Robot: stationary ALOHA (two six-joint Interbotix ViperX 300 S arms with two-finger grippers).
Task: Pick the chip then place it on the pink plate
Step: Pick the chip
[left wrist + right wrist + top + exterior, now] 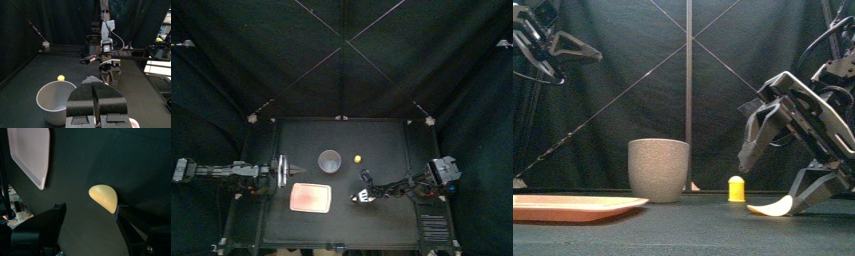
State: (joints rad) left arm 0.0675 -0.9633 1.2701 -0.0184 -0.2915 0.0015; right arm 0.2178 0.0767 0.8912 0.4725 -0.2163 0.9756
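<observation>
Flat pink tray lay left of centre on the tabletop, its surface unoccupied. Tall grey speckled cup stood just behind it, small yellow toy beside the cup. Front edge strip and right front corner lay open.

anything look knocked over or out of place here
Nothing stands out: the grey cup stands upright, the pink tray lies flat, the small yellow toy is upright beside the cup, and the chip lies on the table before the right gripper, jaws open.
</observation>
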